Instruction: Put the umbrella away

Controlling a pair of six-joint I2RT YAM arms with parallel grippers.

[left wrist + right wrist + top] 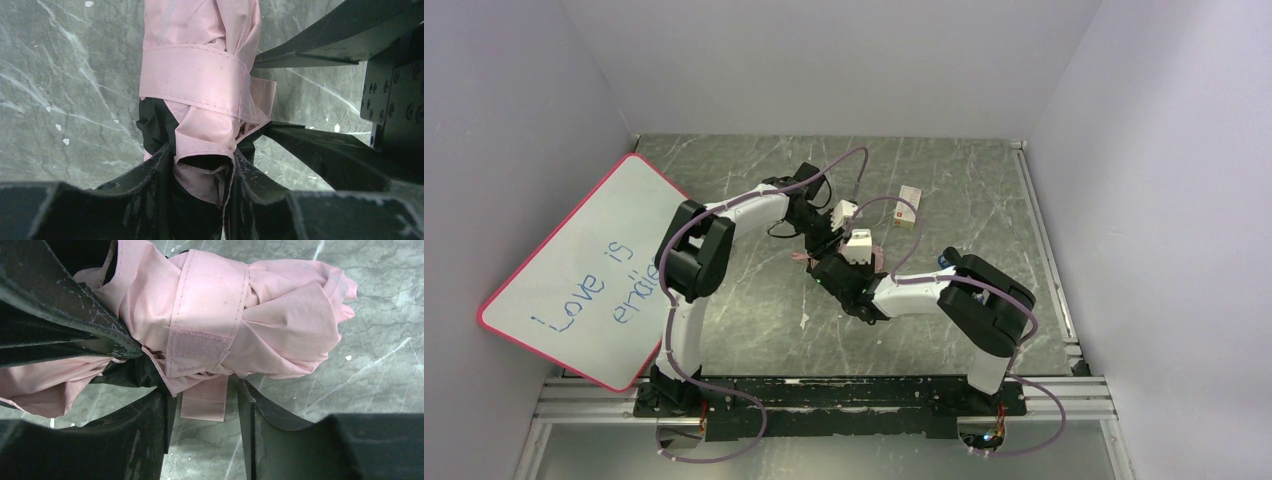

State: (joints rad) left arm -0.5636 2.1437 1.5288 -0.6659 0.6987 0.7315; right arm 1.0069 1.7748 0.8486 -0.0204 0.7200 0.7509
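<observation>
The umbrella (290, 325) is a folded pale pink bundle with black inner fabric, lying on the marble table between both arms. Its pink strap (212, 295) is wrapped around it, and the strap's loose tab (205, 402) hangs down. My left gripper (201, 152) is shut on one bunched end of the umbrella (190, 20). My right gripper (205, 392) is open, its fingers on either side of the hanging tab without touching it. In the top view both grippers meet at mid-table, and only a pink sliver of the umbrella (801, 258) shows.
A pink-framed whiteboard (574, 270) with blue writing leans against the left wall. A small white box (909, 207) lies behind the grippers. A metal rail (1049, 260) runs along the table's right side, and walls close in three sides.
</observation>
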